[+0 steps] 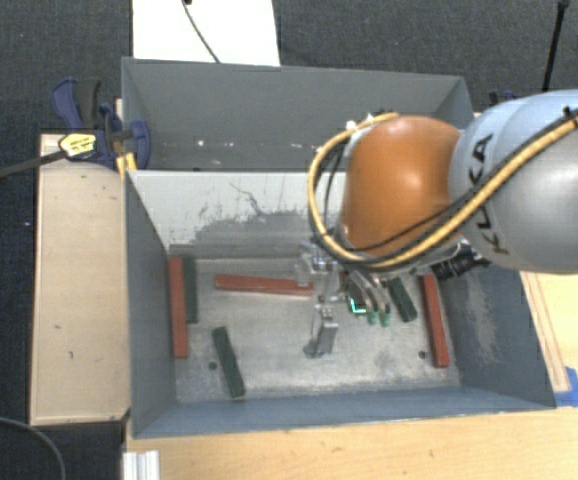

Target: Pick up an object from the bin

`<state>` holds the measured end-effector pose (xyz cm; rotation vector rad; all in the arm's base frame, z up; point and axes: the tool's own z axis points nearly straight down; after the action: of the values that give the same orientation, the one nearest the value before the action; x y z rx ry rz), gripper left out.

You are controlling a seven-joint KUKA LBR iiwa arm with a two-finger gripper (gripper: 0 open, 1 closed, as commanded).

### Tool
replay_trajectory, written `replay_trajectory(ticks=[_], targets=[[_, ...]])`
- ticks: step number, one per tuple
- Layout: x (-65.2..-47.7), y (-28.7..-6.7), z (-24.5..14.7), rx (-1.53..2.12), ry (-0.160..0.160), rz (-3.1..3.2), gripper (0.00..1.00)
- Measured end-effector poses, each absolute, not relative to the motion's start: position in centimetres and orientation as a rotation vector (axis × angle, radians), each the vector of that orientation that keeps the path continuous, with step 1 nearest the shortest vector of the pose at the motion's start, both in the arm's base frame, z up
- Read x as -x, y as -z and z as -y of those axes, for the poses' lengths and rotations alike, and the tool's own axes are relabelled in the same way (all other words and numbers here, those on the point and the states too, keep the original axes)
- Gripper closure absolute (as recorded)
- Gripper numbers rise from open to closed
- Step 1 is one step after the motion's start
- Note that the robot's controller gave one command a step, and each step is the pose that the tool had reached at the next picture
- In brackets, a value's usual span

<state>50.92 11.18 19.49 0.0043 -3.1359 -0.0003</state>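
My gripper [320, 344] hangs low over the bin floor near the middle, below the orange wrist cover. Just up and left of it a red flat stick [261, 284] lies crosswise, its right end close to the gripper's body. A dark green stick [228, 361] lies tilted on the floor to the gripper's lower left, apart from it. To the right, partly hidden under the arm, are two or so dark green sticks [401, 301] and a long red stick [435, 320] lying along the right wall. I see nothing held in the gripper.
Along the left wall a red stick [178, 306] lies lengthwise with a dark green stick [190, 288] beside it. The arm and its orange cover hang over the bin's right half and hide the floor beneath them.
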Motion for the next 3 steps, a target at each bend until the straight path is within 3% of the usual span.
replay_trajectory(ticks=[1, 2, 3], targets=[[-59.1, -6.6, -12.9, -0.052, 0.001, 3.143, 0.0], [-58.5, -10.2, -12.6, 0.151, 0.004, 3.146, 0.0], [-57.8, -10.5, -12.5, 0.319, 0.001, 3.125, 0.0]])
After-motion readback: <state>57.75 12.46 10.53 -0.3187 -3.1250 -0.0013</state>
